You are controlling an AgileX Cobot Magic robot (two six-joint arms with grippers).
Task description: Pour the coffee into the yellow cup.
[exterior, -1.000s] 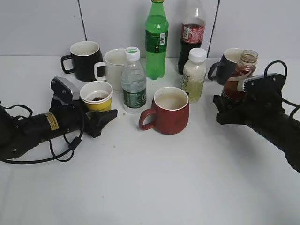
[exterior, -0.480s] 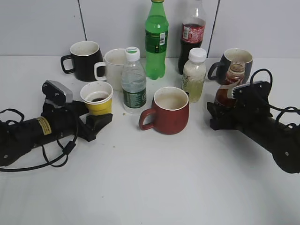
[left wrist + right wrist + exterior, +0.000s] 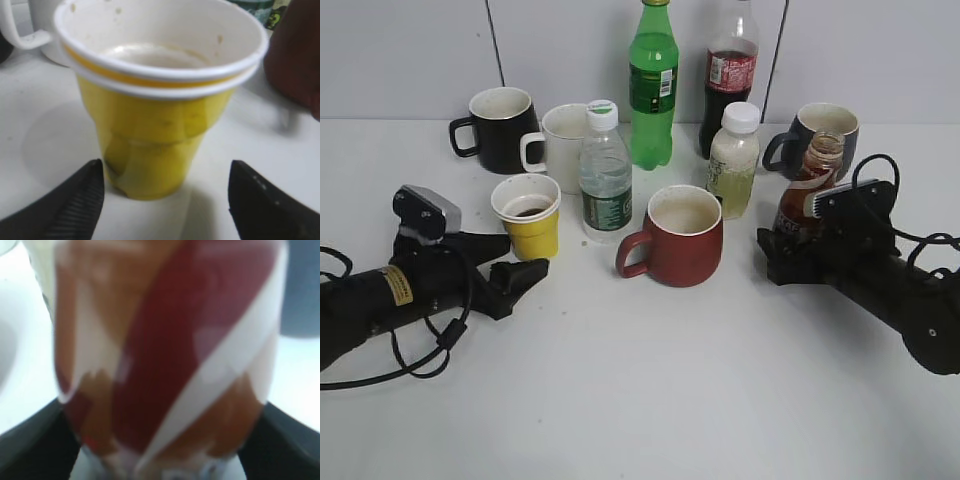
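Left gripper [image 3: 516,258]: spread wide, just short of cup [image 3: 527,216].
Right gripper [image 3: 782,245]: clamped on upright coffee [image 3: 807,196].

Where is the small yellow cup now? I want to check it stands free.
In the exterior view the yellow white-rimmed cup stands left of centre, before the white mug, left of the clear water bottle; the left gripper sits open nearby, not touching.

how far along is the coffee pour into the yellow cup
Mostly done, it seems. The yellow cup stands upright with dark liquid in its bottom. The left gripper is open with its fingers apart from the cup. The coffee bottle is upright between the fingers of the right gripper, apparently resting on the table. Judging by this, what is left is letting go of the bottle.
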